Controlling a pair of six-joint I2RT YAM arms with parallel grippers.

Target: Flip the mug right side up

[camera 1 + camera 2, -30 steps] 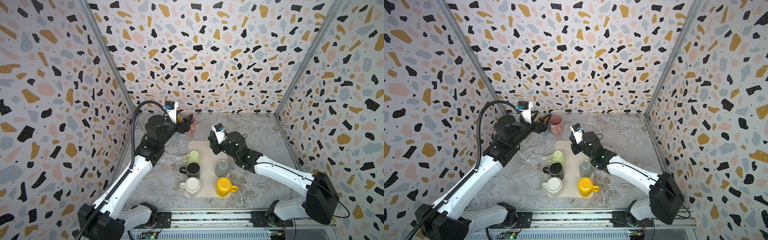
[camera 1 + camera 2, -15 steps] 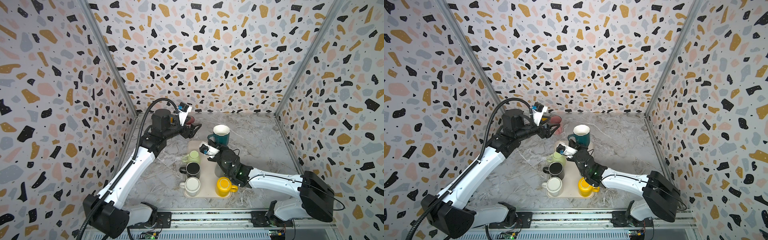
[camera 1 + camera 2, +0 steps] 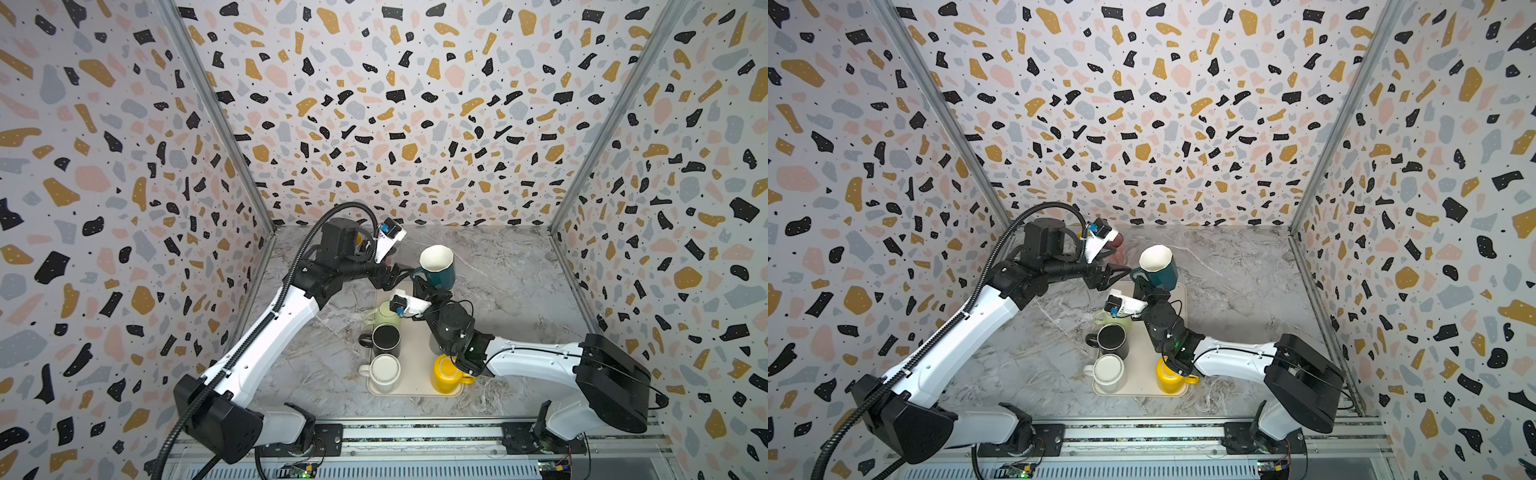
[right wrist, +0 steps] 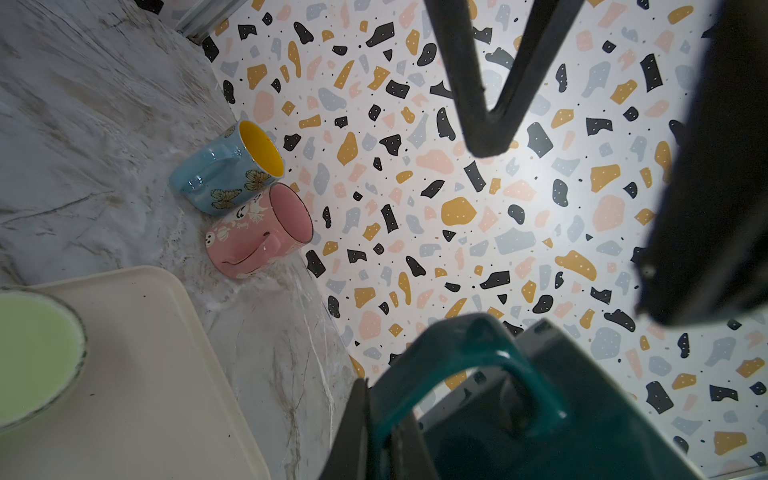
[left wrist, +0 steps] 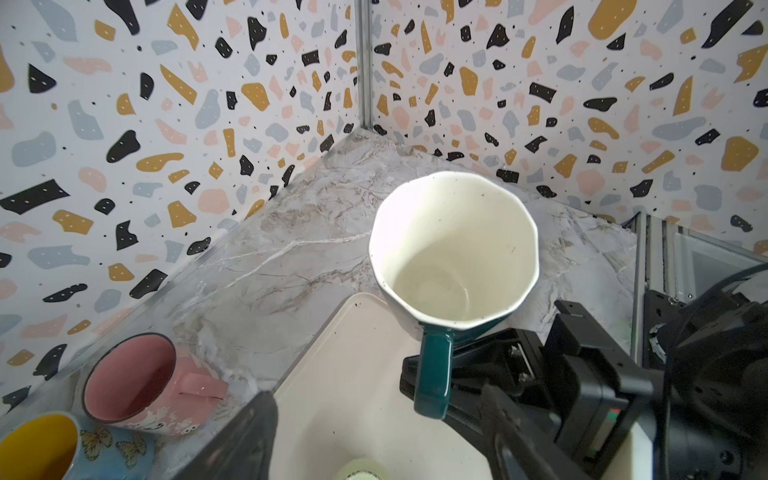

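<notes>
Right claw (image 3: 419,284) clamped shut on the handle of the teal mug (image 3: 436,266). Mug sits just above that claw, mouth up, held over the far end of the cream tray (image 3: 415,374). Left claw (image 3: 1116,277) jaws spread wide, empty, just beside the mug handle; contact unclear.

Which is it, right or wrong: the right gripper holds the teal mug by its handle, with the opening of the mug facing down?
Wrong in one respect: the opening faces up, not down. The left wrist view looks straight into the white inside of the teal mug. The rest stands: the right gripper holds it by its handle.
</notes>
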